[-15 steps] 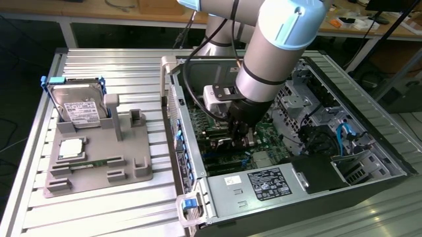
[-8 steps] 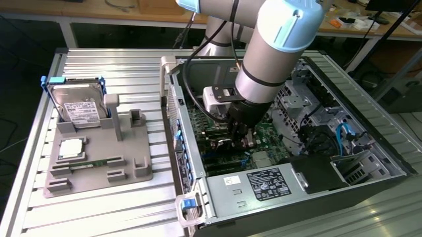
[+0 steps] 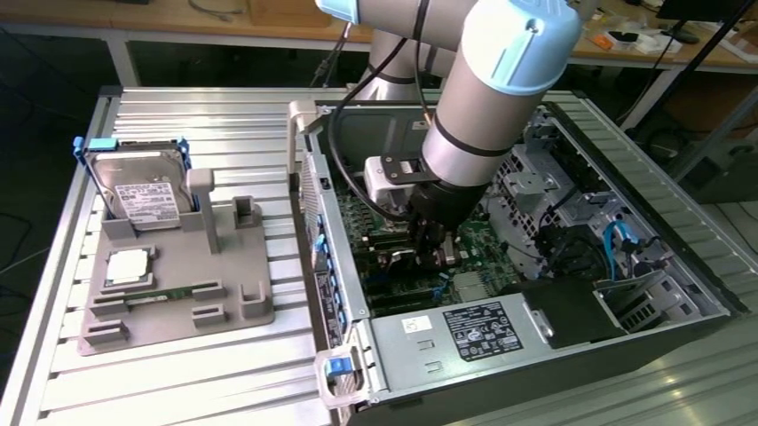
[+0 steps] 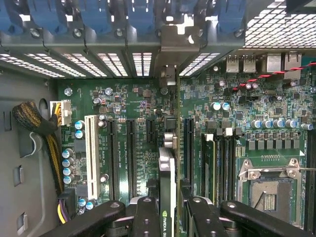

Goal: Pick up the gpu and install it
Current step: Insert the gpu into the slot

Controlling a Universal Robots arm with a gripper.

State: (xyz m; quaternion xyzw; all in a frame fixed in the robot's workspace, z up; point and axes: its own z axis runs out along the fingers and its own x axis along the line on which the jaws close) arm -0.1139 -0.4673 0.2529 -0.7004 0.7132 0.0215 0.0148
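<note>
My gripper (image 3: pixel 429 247) reaches down into the open computer case (image 3: pixel 663 222), low over the green motherboard (image 3: pixel 480 240). In the wrist view the gripper (image 4: pixel 170 219) is shut on the gpu (image 4: pixel 167 182), a thin black card seen edge-on between the two black fingers (image 4: pixel 147 217). The card's grey metal bracket (image 4: pixel 168 54) runs towards the case's rear slot openings. The gpu hangs over the motherboard (image 4: pixel 133 98) in line with the black expansion slots (image 4: pixel 188 148). Whether its edge touches a slot I cannot tell.
A grey fixture (image 3: pixel 177 284) outside the case holds a silver hard drive (image 3: pixel 142 191), a processor (image 3: pixel 128 266) and a green memory stick (image 3: pixel 154 295). Inside are a power supply (image 3: pixel 474 333), a white slot (image 4: pixel 91 155), sleeved cables (image 4: pixel 37 126) and a processor socket (image 4: pixel 266 182).
</note>
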